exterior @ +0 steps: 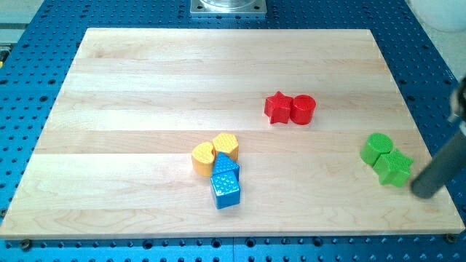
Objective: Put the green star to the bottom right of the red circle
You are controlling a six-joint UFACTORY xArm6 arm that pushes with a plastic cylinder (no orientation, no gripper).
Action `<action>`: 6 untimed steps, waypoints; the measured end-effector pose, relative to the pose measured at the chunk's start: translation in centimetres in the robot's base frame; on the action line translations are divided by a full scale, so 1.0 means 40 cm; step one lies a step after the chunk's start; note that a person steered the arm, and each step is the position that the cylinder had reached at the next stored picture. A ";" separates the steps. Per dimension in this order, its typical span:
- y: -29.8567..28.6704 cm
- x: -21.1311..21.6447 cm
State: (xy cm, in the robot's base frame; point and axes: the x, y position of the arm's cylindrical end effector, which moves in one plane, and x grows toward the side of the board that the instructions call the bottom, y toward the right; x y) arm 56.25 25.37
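Note:
The green star [394, 168] lies near the board's right edge, touching a green circle [376, 148] just up and left of it. The red circle [303, 109] sits right of the board's middle, touching a red star [277, 108] on its left. My tip [422, 192] is the lower end of a dark rod coming in from the view's right; it rests just right of and slightly below the green star, close to it.
A cluster stands left of the middle bottom: a yellow heart [202, 157], a yellow block [226, 145], a blue triangle [225, 167] and a blue cube [226, 191]. The wooden board [145, 87] lies on a blue perforated table [22, 109].

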 end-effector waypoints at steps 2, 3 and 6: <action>-0.244 -0.117; -0.381 -0.170; -0.168 -0.239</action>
